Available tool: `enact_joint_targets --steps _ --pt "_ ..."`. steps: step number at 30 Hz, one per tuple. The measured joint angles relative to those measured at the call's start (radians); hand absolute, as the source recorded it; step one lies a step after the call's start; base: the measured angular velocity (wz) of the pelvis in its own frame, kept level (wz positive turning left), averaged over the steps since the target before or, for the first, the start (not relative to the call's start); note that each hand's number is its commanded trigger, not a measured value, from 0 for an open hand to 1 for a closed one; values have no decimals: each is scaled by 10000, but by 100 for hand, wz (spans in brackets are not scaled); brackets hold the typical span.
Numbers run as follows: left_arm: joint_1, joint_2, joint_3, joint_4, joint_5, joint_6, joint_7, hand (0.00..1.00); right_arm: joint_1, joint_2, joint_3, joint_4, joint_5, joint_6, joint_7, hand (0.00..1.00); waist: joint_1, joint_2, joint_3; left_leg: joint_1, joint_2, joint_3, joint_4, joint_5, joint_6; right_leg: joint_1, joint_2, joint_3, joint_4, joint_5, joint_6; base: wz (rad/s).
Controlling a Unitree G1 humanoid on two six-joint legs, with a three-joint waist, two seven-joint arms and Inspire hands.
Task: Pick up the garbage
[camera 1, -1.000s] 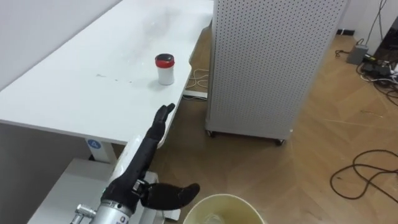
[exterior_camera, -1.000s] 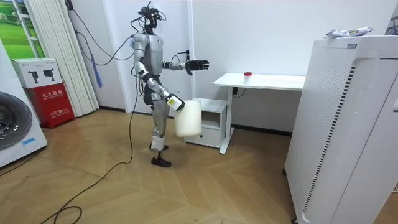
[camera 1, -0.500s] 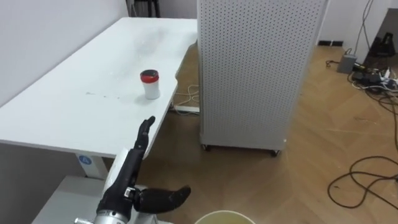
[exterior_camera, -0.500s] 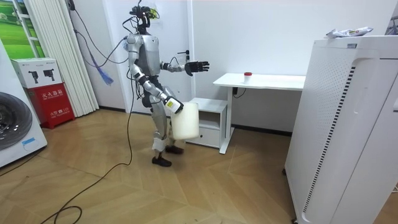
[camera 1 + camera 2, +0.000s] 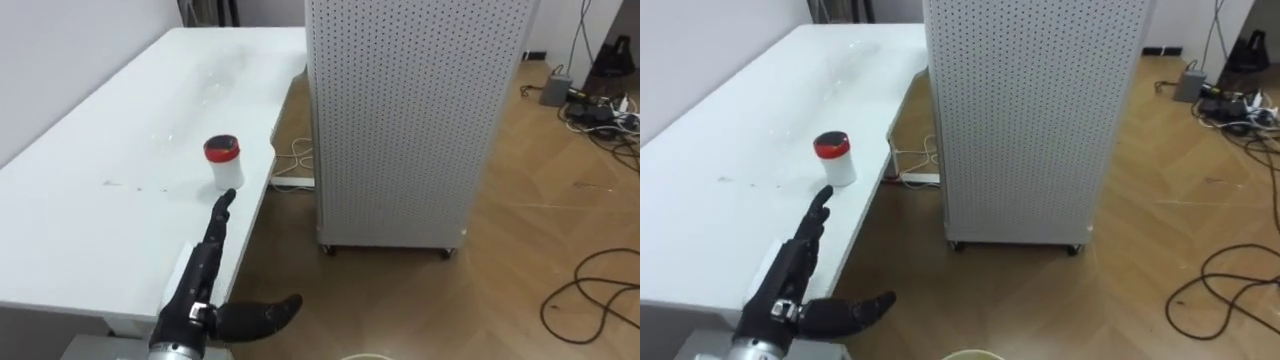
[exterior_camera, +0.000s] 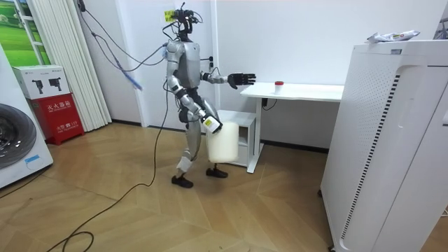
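1. You see the robot on the wood floor at the end of the white worktop (image 5: 130, 200), feet apart, facing along it.
2. Its left hand (image 5: 203, 285) reaches out over the worktop's near edge, wide open: fingers straight, thumb spread to the side.
3. The garbage, a small white jar (image 5: 222, 162) with a red lid, stands upright on the worktop near its front edge. The fingertips point at it but stay apart from it.
4. In the room view, the right hand (image 6: 211, 125) hangs low at the robot's side, at the top of a white bin (image 6: 225, 143). You cannot tell how that hand grips.
5. The bin's pale rim just shows at the bottom edge of the eye views.
6. A tall white perforated cabinet (image 5: 410, 120) stands on the floor just past the worktop's front edge.
7. Dark cables (image 5: 590, 290) loop over the floor to the cabinet's right.
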Motion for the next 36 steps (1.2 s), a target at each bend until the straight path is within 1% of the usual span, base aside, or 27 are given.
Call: enact_joint_targets --steps 1,2,3,4,5,6,7,8,9,10,11,12,13,14,15,16,17,18,19,21,22,24,25,29,32,35,36 --pt "-40 -7 24 0 3 -5 -5 0 -3 17 -1 -48 1 3 15 100 -1 -122 -84 4 -169 51 160 -261 83 62 -189 -37 135 -160 128 0" --pt "-94 -23 29 2 13 -6 -5 0 -31 13 -4 -78 1 3 23 100 5 -159 -99 19 -214 115 237 -380 117 31 -282 -59 407 -194 186 0" --pt "-148 -19 44 1 11 -26 -2 0 -155 4 2 -94 0 3 77 100 19 -145 -92 60 -222 193 433 -589 181 -216 -443 -119 1296 -100 377 -7" --pt "-174 21 39 2 9 -30 -2 0 -191 28 41 -109 0 3 89 100 -7 -130 -90 230 -229 267 615 -847 247 -453 -619 -218 2182 145 611 -6" --pt "-188 24 42 2 -1 -45 0 0 -195 38 53 -127 0 3 83 100 1 -127 -84 334 -229 309 704 -982 281 -557 -676 -214 2661 317 663 0" --pt "-193 29 42 -8 -11 -87 28 0 -197 57 81 -232 6 3 49 100 30 -97 -64 529 -237 343 792 -1217 331 -855 -791 -234 3513 765 704 0" --pt "-199 34 51 -46 2 -88 40 0 -213 55 101 -368 5 0 -35 100 40 -5 -35 684 -232 333 815 -1402 366 -1104 -816 -249 4147 1348 669 0" --pt "-204 40 59 -73 6 -88 53 0 -234 49 104 -394 5 -18 -49 100 33 18 -24 781 -216 328 783 -1478 389 -1223 -832 -251 4399 1648 663 -4" --pt "-219 36 68 -134 11 -88 94 0 -253 48 99 -394 4 -26 -63 100 21 113 -2 966 -204 252 645 -1554 426 -1456 -809 -285 4826 2283 698 -3" --pt "-249 11 143 -182 11 -91 125 0 -280 45 82 -399 1 -26 -84 100 28 230 -6 1094 -166 150 453 -1583 452 -1759 -755 -294 4988 2260 723 -4" --pt "-260 24 177 -203 14 -92 214 0 -319 45 83 -401 2 -26 -82 100 29 294 9 1152 -136 124 360 -1586 456 -1996 -738 -281 5037 2063 678 0" --pt "-277 28 263 -203 12 -93 302 0 -343 44 79 -401 5 -27 -59 100 -1 400 35 1273 -74 76 154 -1583 456 -2514 -647 -295 4993 1624 522 4" --pt "-273 31 299 -203 6 -93 361 0 -329 39 83 -378 5 -26 -5 100 -19 486 54 1452 -7 -19 -14 -1579 448 -2943 -497 -291 4534 1389 452 11" --pt "-274 34 287 -203 6 -96 403 0 -303 40 93 -374 4 -26 -3 100 -41 504 60 1570 10 -82 -134 -1575 441 -3058 -443 -290 4117 1346 476 26" --pt "-273 20 279 -200 8 -104 451 0 -239 43 102 -362 5 -27 -6 100 -99 510 62 1784 7 -250 -314 -1565 412 -3124 -388 -320 2952 1342 470 41" --pt "-272 16 303 -199 6 -109 509 0 -215 40 100 -328 -41 -32 -12 100 -275 495 62 1937 -13 -467 -383 -1604 338 -3049 -322 -284 1522 1472 487 48" --pt "-276 20 320 -197 8 -110 565 0 -218 39 99 -315 -115 -32 -21 100 -339 482 64 1985 -31 -594 -382 -1636 288 -3009 -238 -290 786 1881 436 62" --pt "-222 0 272 -192 4 -109 676 0 -140 7 94 -307 -149 -26 -15 100 -471 538 25 2119 15 -872 -450 -1667 208 -2866 -172 -263 470 2346 363 42" --pt "-209 6 287 -266 14 -115 709 0 -164 -5 77 -309 -174 -26 -8 100 -417 492 -11 2224 97 -939 -661 -1622 99 -2664 7 -278 138 2388 280 29" --pt "-202 10 284 -276 15 -115 815 0 -220 1 45 -310 -149 -29 -8 100 -275 449 -14 2367 255 -956 -921 -1559 -10 -2456 161 -329 -221 2500 166 -6" --pt "-156 10 273 -302 18 -115 916 0 -233 -13 46 -310 -150 -29 -3 100 -239 431 -14 2483 369 -942 -1095 -1539 -45 -2292 304 -329 -517 2587 130 -8" --pt "-22 11 287 -495 24 -114 986 0 -243 -11 30 -310 -150 -29 4 100 -205 398 -30 2662 467 -971 -1357 -1501 -109 -2037 475 -392 -922 2660 78 -2" --pt "5 12 284 -663 13 -114 985 0 -257 -10 -5 -309 -149 -29 -1 100 -201 384 -27 2768 510 -975 -1478 -1490 -126 -1906 501 -475 -1116 2696 58 0" --pt "63 11 298 -1111 19 -114 966 0 -298 -36 -19 -306 -169 -29 97 100 -237 358 -41 3103 527 -1150 -1868 -1452 -185 -1522 582 -536 -1496 2703 57 5" --pt "266 19 356 -1241 21 -114 964 0 -294 -37 -96 -267 -185 -29 237 100 -215 350 -45 3518 558 -1187 -2183 -1437 -203 -1076 646 -558 -1856 2713 74 2" --pt "424 27 348 -1314 146 -114 965 0 -292 -38 -113 -304 -226 -29 365 100 -130 312 -77 3698 563 -1235 -2299 -1433 -208 -796 665 -653 -2155 2728 99 6" --pt "423 24 343 -1338 247 -114 965 0 -299 -28 -113 -327 -287 -29 380 100 -32 301 -83 3701 551 -1332 -2301 -1434 -208 -740 672 -697 -2244 2736 110 11"
